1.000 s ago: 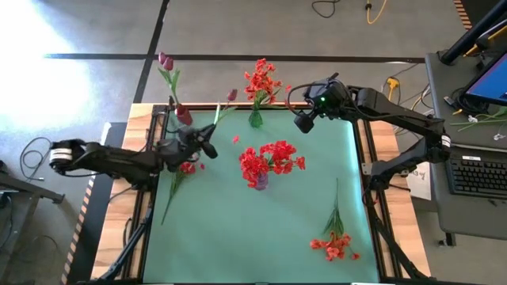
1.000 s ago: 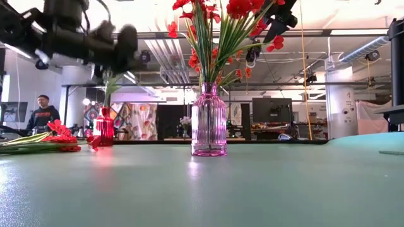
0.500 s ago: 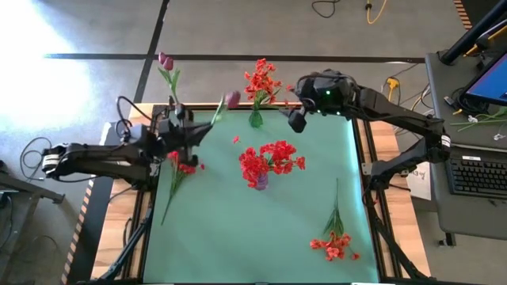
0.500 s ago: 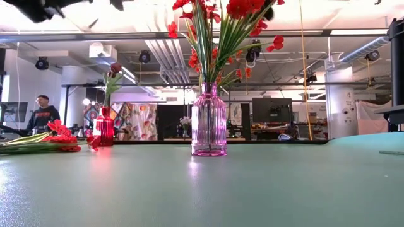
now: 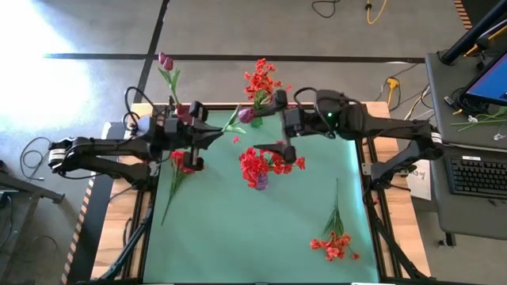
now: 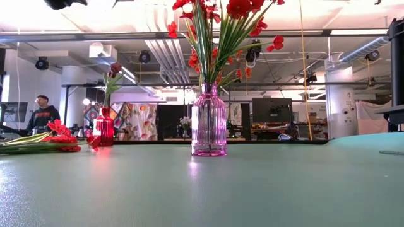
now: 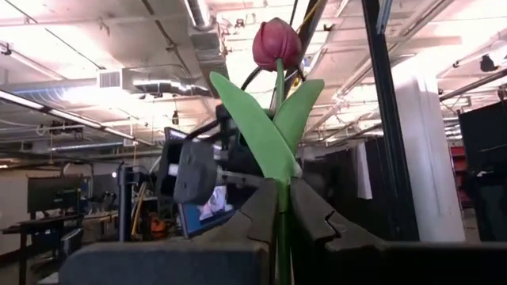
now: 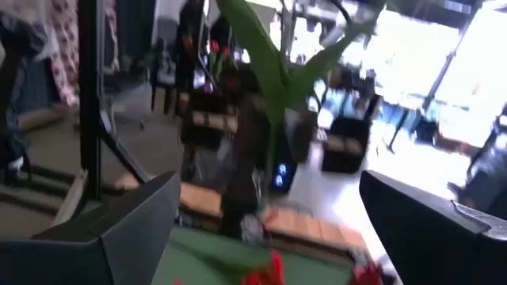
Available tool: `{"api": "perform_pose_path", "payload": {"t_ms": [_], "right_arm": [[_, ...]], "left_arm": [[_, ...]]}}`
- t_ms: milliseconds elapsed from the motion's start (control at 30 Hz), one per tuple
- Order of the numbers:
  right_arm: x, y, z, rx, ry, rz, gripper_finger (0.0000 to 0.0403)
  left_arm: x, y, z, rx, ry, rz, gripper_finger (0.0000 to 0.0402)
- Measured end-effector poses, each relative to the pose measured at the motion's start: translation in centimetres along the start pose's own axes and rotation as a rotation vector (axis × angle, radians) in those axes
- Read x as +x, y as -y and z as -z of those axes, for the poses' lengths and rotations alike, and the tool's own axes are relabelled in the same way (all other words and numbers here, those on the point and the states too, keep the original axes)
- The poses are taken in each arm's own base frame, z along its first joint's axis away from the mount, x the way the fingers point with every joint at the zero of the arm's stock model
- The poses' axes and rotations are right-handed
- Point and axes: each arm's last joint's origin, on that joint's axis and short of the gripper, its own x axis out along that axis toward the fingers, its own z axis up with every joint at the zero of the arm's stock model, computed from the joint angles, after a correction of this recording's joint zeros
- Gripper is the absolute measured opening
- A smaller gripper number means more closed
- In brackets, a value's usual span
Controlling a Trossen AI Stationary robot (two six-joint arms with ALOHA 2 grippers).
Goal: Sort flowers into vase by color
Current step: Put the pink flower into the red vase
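Your left claw (image 5: 207, 134) is pinching the stem of a magenta tulip (image 5: 246, 115), its bud held out beyond the fingertips, up and left of the pink vase (image 5: 260, 180) at the counter's (image 5: 238, 237) middle. Your right claw (image 5: 281, 131) is spread wide, just right of that bud, above the pink vase's red blooms. A green vase (image 5: 256, 119) stands just behind the bud. Right of the pink vase, toward the near edge, a red spray (image 5: 334, 241) lies amid bare mat.
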Motion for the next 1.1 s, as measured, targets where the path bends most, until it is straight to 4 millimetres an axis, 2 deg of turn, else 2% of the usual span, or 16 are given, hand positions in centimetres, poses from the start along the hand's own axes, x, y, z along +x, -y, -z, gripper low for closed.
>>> {"api": "perform_pose_path", "payload": {"t_ms": [333,533,667,867,1100], "right_arm": [[3.1,0.1,1.2,0.064,0.102,0.014,0.0382],[3.9,0.2,1.6,0.078,0.15,0.022,0.038],[3.9,0.5,1.3,0.101,0.185,0.033,0.0365],[3.9,0.9,1.6,0.099,0.18,0.044,0.0306],[3.9,0.9,1.6,0.09,0.181,0.043,0.0196]], "left_arm": [[1.4,-0.3,1.9,-0.008,-0.022,0.001,0.0],[1.5,-0.3,2.1,-0.002,0.006,0.0,0.0],[1.6,-0.3,2.2,-0.002,0.005,0.0,0.0],[1.7,-0.3,2.5,-0.003,0.001,0.0,0.0],[2.5,-0.5,3.6,-0.005,-0.007,-0.001,0.0]]}}
